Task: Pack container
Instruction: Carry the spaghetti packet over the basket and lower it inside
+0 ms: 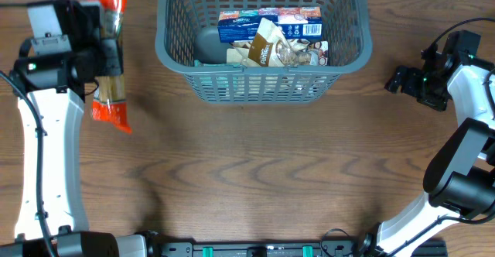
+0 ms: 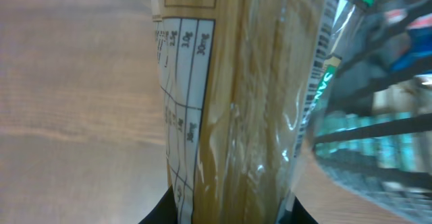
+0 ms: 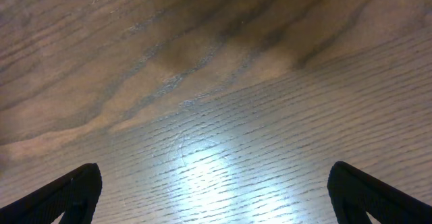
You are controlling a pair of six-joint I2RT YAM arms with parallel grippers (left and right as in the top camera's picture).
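Observation:
The container (image 1: 174,52), a large dark grey slotted basket, stands at the top centre of the table. It holds a blue box (image 1: 267,23) and a brown-and-white snack pack (image 1: 267,49). My left gripper (image 1: 110,56) is shut on a long clear spaghetti pack with red ends (image 1: 112,94), held at the far left, apart from the basket. In the left wrist view the pack (image 2: 250,116) fills the frame between the jaws (image 2: 229,214). My right gripper (image 1: 398,80) is open and empty over bare wood (image 3: 216,204), right of the basket.
The wooden table (image 1: 255,172) spreads below the basket. A blurred part of the basket shows at the right of the left wrist view (image 2: 378,150). Black rails run along the table's front edge (image 1: 255,249).

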